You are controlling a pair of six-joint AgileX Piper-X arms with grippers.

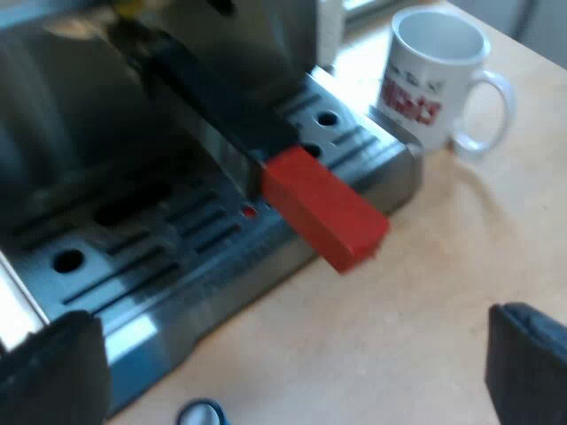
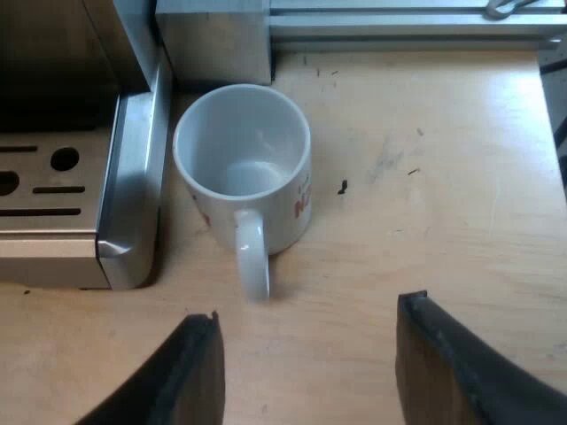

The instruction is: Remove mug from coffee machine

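White mug (image 2: pixel 241 164) upright on wood table (image 2: pixel 425 177), just beside espresso machine's drip tray (image 2: pixel 53 212), R gripper (image 2: pixel 310 363) spread wide near mug handle, L gripper (image 1: pixel 292 372) spread wide by holder's red handle end (image 1: pixel 323 208).

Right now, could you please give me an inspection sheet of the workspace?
Surface: wooden table, a few dark specks.
Job's things: white mug upright, empty, on the table beside the machine, not on it; holder locked in, red end outward.
Clutter: small blue round thing by the machine's base, unidentifiable.
Grippers: left gripper open, empty, at the machine's front; right gripper open, empty, near the mug's handle.
Cables: nothing seen.
Surroundings: metal rail beyond the mug.
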